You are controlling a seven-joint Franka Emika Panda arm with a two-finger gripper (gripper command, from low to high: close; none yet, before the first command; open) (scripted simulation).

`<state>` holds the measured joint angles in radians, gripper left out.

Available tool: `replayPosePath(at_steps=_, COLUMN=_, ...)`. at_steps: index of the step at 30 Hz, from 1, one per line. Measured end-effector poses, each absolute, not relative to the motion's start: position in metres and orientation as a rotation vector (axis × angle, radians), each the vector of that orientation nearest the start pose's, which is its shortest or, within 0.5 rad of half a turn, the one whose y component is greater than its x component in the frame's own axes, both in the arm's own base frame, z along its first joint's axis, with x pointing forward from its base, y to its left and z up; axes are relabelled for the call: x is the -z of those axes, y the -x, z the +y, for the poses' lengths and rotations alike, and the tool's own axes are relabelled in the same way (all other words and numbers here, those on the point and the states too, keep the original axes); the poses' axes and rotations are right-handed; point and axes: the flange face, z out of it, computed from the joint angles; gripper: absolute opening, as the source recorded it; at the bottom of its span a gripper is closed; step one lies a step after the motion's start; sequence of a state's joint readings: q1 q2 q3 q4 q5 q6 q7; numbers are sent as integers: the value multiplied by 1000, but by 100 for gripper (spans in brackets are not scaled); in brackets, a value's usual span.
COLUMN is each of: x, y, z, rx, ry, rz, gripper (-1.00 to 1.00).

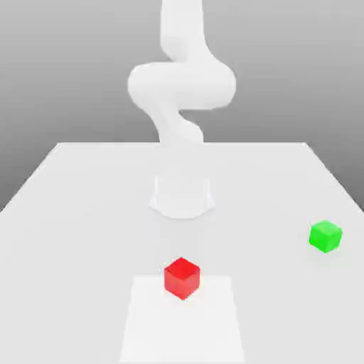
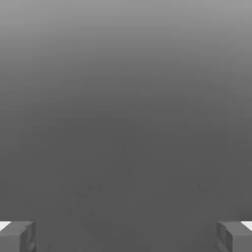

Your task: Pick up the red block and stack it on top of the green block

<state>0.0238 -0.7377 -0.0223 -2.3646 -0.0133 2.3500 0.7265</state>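
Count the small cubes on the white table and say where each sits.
2. The small bright red cube sits near the front centre; the small bright green cube sits apart toward the exterior view's right. The hand view shows neither.

text: none readable | labels: none | brands: none | numbers: none | signs: none | red block [image 1: 182,276]: faces plain | green block [image 1: 325,236]: faces plain | table [image 1: 78,213]: unmarked | hand view: no lettering
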Motion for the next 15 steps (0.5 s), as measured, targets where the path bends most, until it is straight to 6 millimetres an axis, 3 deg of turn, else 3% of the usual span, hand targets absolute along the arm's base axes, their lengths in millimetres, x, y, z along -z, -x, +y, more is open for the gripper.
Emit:
replayPosePath(at_steps=4, x=-562, y=-408, z=-4, rx=804, ry=2746, rz=792, gripper=0)
replayPosePath(at_steps=8, x=-462, y=-419, z=-3, rx=623, ry=2911, rz=593, gripper=0)
replayPosePath(at_steps=12, x=-361, y=-405, z=-2, rx=408, ry=3042, rz=355, gripper=0)
replayPosePath(at_steps=15, x=-284, y=-376, z=0, rx=214, ry=3109, rz=140, gripper=0)
